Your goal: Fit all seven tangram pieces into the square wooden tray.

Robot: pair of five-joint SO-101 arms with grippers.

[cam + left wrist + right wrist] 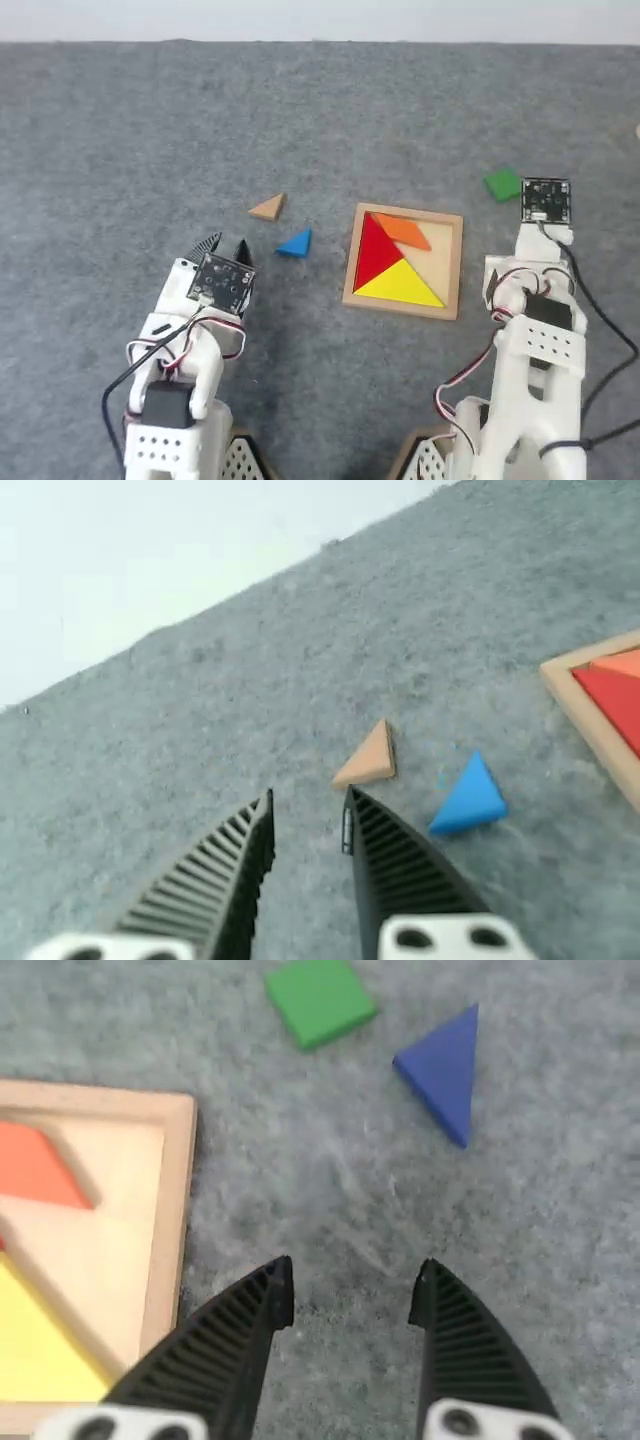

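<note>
1. Hovering low over the grey felt table cover (pixel 100 150), the left gripper (pixel 225 245) has its two black toothed fingers (pixel 240 855) apart with nothing between them.
2. A small tan wooden triangle (pixel 268 207) lies at about 1 o'clock from that gripper, apart from its tips.
3. A small light-blue wooden triangle (pixel 296 243) sits at about 3 o'clock from the gripper, just beside the tan one and between the gripper and the tray.
4. The square wooden tray (pixel 352 262) lies flat near the middle of the table. It holds a large red triangle (pixel 375 250) on its 9 o'clock side, an orange parallelogram (pixel 402 231) at 12 o'clock and a large yellow triangle (pixel 400 285) at 6 o'clock. Bare wood shows along its 3 o'clock side.
5. A green wooden square (pixel 502 184) rests on the felt at about 2 o'clock from the tray.
6. A dark-blue wooden triangle (pixel 445 1065) lies near the green square; from above, the right arm's wrist board (pixel 546 200) covers it.
7. The right gripper (pixel 352 1278) hangs beside the tray's outer edge, its fingers spread and holding nothing.
</note>
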